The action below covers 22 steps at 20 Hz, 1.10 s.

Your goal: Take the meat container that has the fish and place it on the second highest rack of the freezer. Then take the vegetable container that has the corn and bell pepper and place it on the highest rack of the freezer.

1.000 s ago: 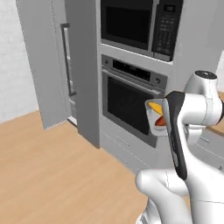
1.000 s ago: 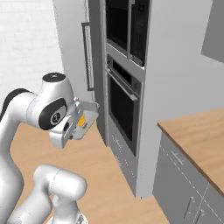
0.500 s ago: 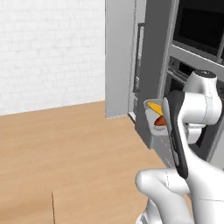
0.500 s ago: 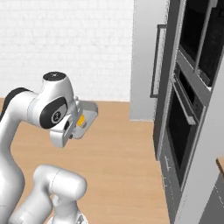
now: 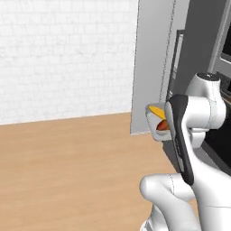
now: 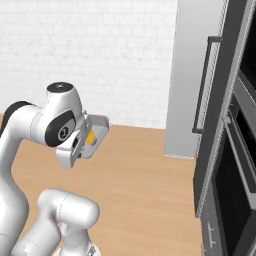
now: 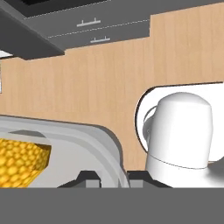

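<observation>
A pale grey vegetable container (image 5: 154,121) hangs tilted in the air at my arm's end. In it lie the yellow corn (image 5: 157,110) and the red-orange bell pepper (image 5: 162,125). The hand view has my gripper (image 7: 113,177) shut on the container's rim (image 7: 107,148), one fingertip on each side, and the corn (image 7: 19,162) inside at the lower left. From the right base view the container (image 6: 96,136) sits beside my wrist. The tall grey freezer (image 5: 153,67) stands just behind the container, its long dark handle (image 6: 204,86) upright. The fish is out of view.
A dark built-in oven (image 6: 240,170) stands right of the freezer. A white brick wall (image 5: 67,58) and open wooden floor (image 5: 67,167) lie to the left. In the hand view, grey drawers (image 7: 87,26) run along the top, above my own white base.
The whole picture has shifted: the base has turned, so the oven slid right and the brick wall came into view. The container stays in my grip at the same height.
</observation>
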Available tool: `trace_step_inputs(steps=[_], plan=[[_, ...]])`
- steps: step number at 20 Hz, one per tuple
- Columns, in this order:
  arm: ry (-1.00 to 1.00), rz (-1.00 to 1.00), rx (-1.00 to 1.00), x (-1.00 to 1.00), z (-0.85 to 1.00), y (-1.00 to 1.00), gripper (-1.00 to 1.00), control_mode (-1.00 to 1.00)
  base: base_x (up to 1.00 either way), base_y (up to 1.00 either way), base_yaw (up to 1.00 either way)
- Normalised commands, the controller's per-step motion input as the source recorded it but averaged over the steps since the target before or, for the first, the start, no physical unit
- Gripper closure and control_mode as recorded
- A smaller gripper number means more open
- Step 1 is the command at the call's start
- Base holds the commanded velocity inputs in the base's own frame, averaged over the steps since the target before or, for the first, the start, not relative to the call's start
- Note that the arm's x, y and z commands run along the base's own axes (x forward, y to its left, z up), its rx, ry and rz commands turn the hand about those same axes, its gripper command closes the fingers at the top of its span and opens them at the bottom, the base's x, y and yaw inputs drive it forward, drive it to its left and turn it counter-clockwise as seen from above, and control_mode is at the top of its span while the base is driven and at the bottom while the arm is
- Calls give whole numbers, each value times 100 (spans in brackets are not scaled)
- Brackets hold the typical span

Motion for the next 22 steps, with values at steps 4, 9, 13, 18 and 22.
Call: trace_step_inputs(steps=[4,9,13,18,22], plan=[[0,0,0,0,0,0,100,100,100,7,4],[0,0,0,0,0,0,100,100,100,0,0],[0,0,0,0,0,0,100,100,100,0,0],[0,0,0,0,0,0,100,100,100,0,0],[0,0,0,0,0,0,100,100,71,3,-28]])
